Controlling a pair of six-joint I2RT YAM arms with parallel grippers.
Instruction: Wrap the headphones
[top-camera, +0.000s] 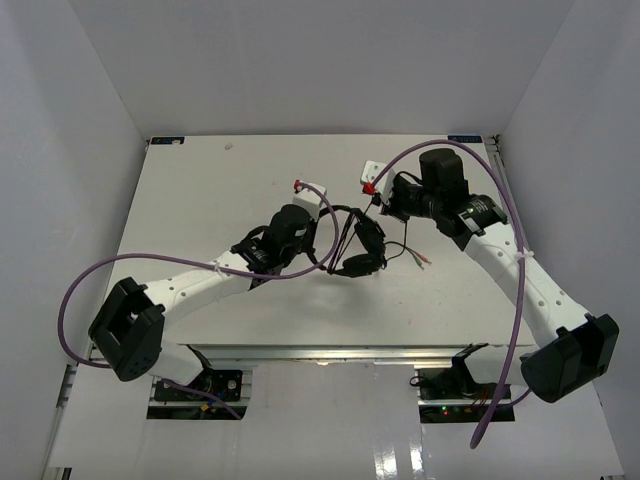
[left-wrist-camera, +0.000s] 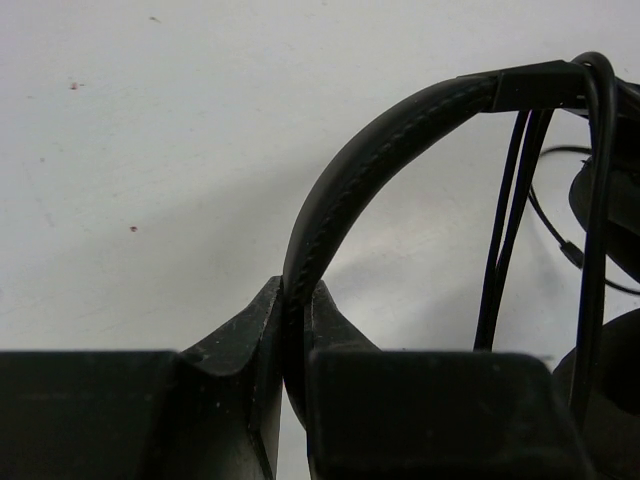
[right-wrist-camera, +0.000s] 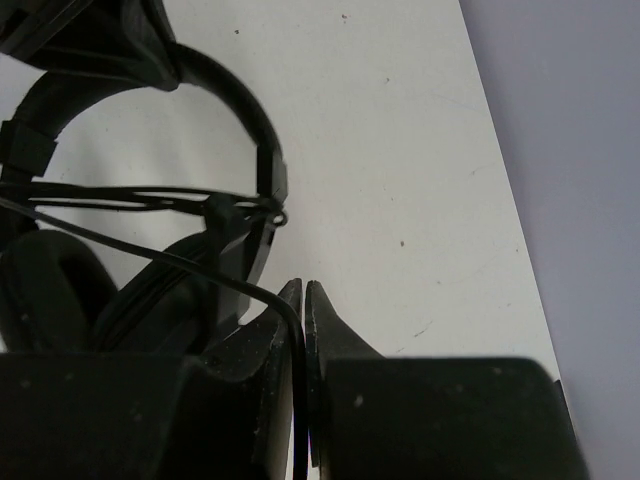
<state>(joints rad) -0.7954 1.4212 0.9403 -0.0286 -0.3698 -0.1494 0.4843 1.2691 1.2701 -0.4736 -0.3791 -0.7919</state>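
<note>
One pair of headphones (top-camera: 362, 262), left pincer (left-wrist-camera: 296, 302) clamped on the headband (left-wrist-camera: 372, 150), right pincer (right-wrist-camera: 303, 297) pinching the thin cable (right-wrist-camera: 200, 272)

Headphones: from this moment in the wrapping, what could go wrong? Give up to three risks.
1. The right gripper pinches only the thin cable; a hard pull could slip or strain it.
2. The left gripper clamps just the narrow headband, so the headphones could twist.
3. The plug ends lie loose on the table and might snag.

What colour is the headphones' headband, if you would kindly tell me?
The headband is black, best seen from the left wrist.
</note>
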